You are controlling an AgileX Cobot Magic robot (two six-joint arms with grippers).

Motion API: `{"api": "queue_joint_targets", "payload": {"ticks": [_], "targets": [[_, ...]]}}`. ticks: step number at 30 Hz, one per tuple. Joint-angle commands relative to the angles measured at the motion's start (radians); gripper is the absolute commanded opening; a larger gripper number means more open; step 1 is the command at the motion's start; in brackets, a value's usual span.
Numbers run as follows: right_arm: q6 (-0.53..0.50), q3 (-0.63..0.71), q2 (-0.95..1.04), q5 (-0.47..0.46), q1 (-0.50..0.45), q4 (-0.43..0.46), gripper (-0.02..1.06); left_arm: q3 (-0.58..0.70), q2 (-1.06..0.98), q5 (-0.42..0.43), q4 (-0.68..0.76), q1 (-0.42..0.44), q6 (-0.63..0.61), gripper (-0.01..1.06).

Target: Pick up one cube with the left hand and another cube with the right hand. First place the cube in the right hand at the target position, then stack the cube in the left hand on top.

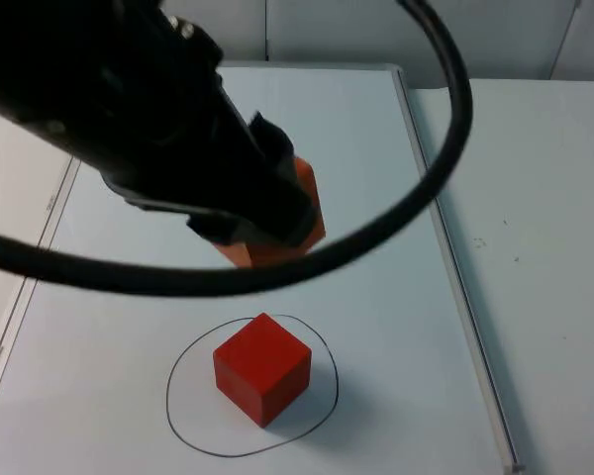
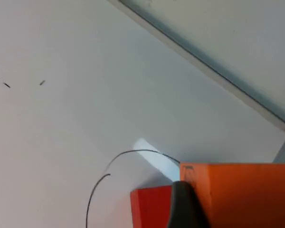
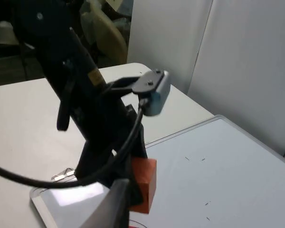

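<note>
Top view: left gripper (image 1: 272, 233) is clamped on an orange cube (image 1: 302, 213), held above the whiteboard (image 1: 396, 297) just behind the drawn circle (image 1: 178, 391). A red cube (image 1: 262, 368) sits inside that circle. Right gripper's (image 3: 115, 209) finger state cannot be determined.

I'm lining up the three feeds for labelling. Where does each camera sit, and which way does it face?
Top view: fixed overhead, looking down and forward at the red cube inside the drawn circle; the left arm crosses, carrying the orange cube.
Left wrist view: on the left arm, looking along its end effector onto the table.
Right wrist view: on the waiting right arm, raised, facing the left arm.
Shared: all show the orange cube.
</note>
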Motion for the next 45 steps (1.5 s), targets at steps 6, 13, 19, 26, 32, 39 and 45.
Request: {"api": "queue_joint_targets", "payload": {"ticks": [6,13,19,26,32,39,45], "targets": [[-0.005,0.008,-0.008,0.001,0.0,-0.001,1.05,-0.002,0.095,-0.059,0.026,-0.016,-0.062,0.0],[-0.007,0.008,-0.008,0.001,0.0,-0.005,1.05,0.06,0.138,-0.129,0.026,-0.016,-0.108,0.0],[-0.009,0.008,-0.008,0.001,0.0,-0.013,1.05,0.127,0.138,-0.185,0.014,-0.016,-0.108,0.0],[-0.009,0.008,-0.008,-0.001,0.0,-0.02,1.05,0.127,0.138,-0.231,0.003,-0.016,-0.108,0.0],[-0.009,0.008,-0.008,-0.001,0.0,-0.025,1.05,0.127,0.153,-0.245,0.001,-0.016,-0.106,0.0],[-0.009,0.02,-0.008,-0.015,0.0,-0.03,1.05,0.125,0.189,-0.291,0.001,-0.102,-0.105,0.0],[-0.009,0.033,-0.008,-0.032,0.0,-0.03,1.05,0.125,0.193,-0.315,0.001,-0.104,-0.108,0.0]]}}
